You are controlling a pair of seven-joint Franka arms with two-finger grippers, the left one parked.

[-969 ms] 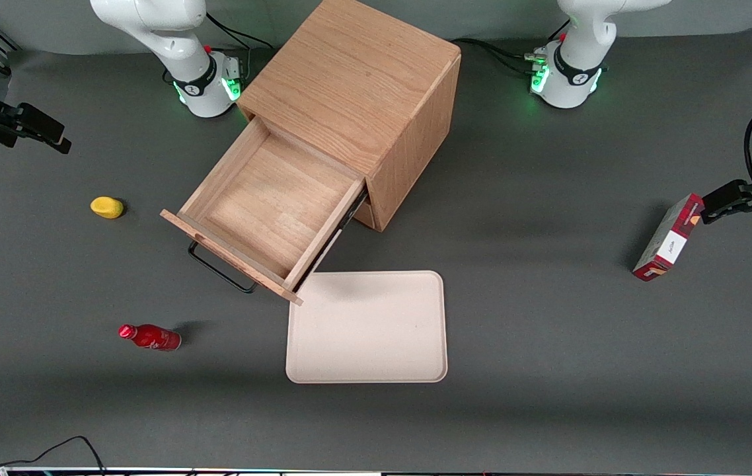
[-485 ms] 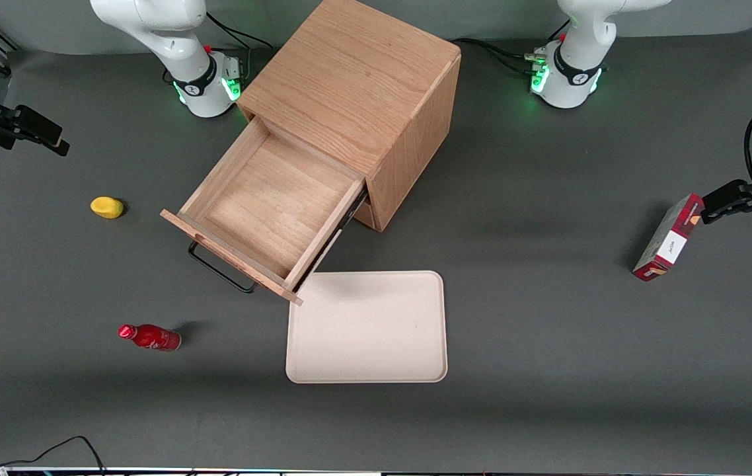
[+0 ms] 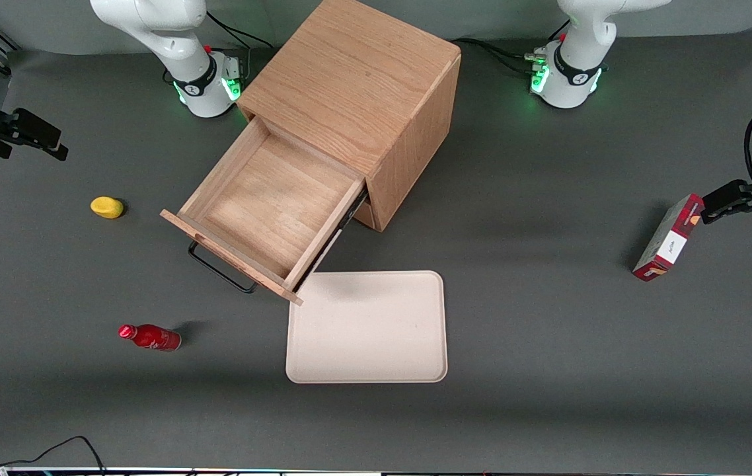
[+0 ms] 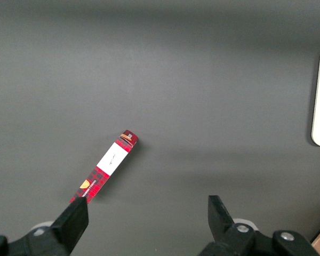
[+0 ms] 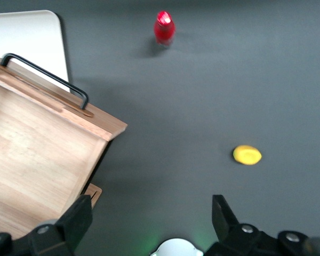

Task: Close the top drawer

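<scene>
The top drawer of the oak cabinet is pulled far out and holds nothing. Its black wire handle sits on the front panel, the part of the drawer nearest the front camera. My gripper hangs open above the table at the working arm's end, well apart from the drawer and holding nothing. In the right wrist view the open gripper looks down on bare table beside the drawer, and the handle shows clearly. The lower drawer is hidden under the top one.
A beige tray lies just in front of the drawer's front corner. A yellow lemon-like object and a red bottle lie toward the working arm's end. A red box stands toward the parked arm's end.
My gripper has shifted only slightly at the working arm's end of the table. The drawer and the loose objects have not moved.
</scene>
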